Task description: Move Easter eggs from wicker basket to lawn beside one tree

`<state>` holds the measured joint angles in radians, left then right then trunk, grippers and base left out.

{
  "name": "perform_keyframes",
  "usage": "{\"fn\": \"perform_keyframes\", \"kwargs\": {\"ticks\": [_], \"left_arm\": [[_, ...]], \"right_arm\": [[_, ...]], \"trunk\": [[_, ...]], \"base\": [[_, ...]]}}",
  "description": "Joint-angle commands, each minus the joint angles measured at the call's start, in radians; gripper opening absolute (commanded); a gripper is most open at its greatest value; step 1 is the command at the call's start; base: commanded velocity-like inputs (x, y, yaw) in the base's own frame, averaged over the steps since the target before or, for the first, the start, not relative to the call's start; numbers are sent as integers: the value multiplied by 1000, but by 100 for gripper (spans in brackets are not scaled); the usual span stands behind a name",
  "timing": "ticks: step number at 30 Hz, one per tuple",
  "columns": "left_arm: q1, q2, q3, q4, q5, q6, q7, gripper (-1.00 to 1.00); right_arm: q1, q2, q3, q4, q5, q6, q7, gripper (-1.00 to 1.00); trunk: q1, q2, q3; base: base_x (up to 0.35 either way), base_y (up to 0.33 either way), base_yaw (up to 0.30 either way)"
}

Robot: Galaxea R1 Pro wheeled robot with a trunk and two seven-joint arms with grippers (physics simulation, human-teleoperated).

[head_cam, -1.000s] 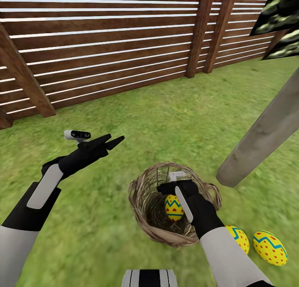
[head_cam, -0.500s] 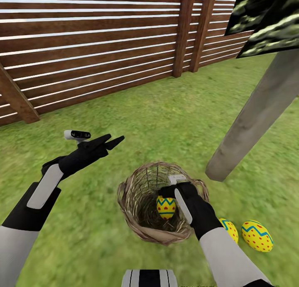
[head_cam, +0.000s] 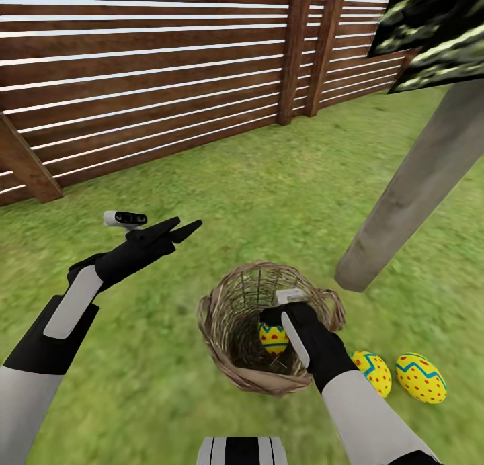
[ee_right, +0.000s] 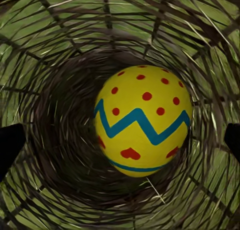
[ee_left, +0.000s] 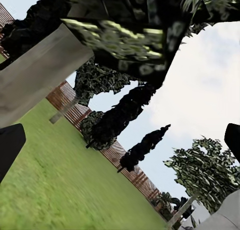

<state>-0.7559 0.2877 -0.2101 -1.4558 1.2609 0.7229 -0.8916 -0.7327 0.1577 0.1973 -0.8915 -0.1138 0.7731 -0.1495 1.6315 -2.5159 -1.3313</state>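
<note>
Two Easter eggs (head_cam: 371, 373) (head_cam: 421, 377) lie on the lawn (head_cam: 269, 203) near the tree (head_cam: 410, 189); one egg (ee_right: 142, 120) remains in the wicker basket (head_cam: 222, 317). Right gripper (head_cam: 286, 310) hangs inside, jaws open astride it. Next: close, lift. Left gripper (head_cam: 178, 228) idle, seemingly open.

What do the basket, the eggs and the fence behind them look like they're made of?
The wicker basket looks like woven tan twigs, matte, with grass showing through the open weave. The egg inside and the two on the lawn look smooth and painted: yellow with blue zigzags and red marks; what lies underneath is unclear. The fence looks like dark brown stained wooden slats.
</note>
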Motion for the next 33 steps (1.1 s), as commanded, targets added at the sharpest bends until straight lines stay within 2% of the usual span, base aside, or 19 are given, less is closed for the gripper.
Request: {"fn": "perform_keyframes", "kwargs": {"ticks": [1,8,15,21,27,31,33], "left_arm": [[0,1,-2,0,8,6,0,100],[-1,1,-2,0,8,6,0,100],[0,1,-2,0,8,6,0,100],[0,1,-2,0,8,6,0,100],[0,1,-2,0,8,6,0,100],[-1,1,-2,0,8,6,0,100],[0,1,-2,0,8,6,0,100]], "right_arm": [[-1,0,2,1,-11,0,-10,100],[-1,0,2,10,-12,-24,-11,100],[-1,3,3,89,-13,-142,-55,100],[-1,3,4,114,-12,-159,-63,100],[-1,3,4,117,-11,-161,-64,100],[-1,3,4,117,-11,-161,-64,100],[-1,3,4,117,-11,-161,-64,100]], "trunk": [[0,0,-1],[0,0,-1],[0,0,-1],[0,0,-1],[3,-2,-24],[3,-2,-24],[3,-2,-32]], "base": [[0,199,0],[0,47,0],[0,1,0],[0,0,0],[0,0,0],[0,0,0],[0,0,0]]}}
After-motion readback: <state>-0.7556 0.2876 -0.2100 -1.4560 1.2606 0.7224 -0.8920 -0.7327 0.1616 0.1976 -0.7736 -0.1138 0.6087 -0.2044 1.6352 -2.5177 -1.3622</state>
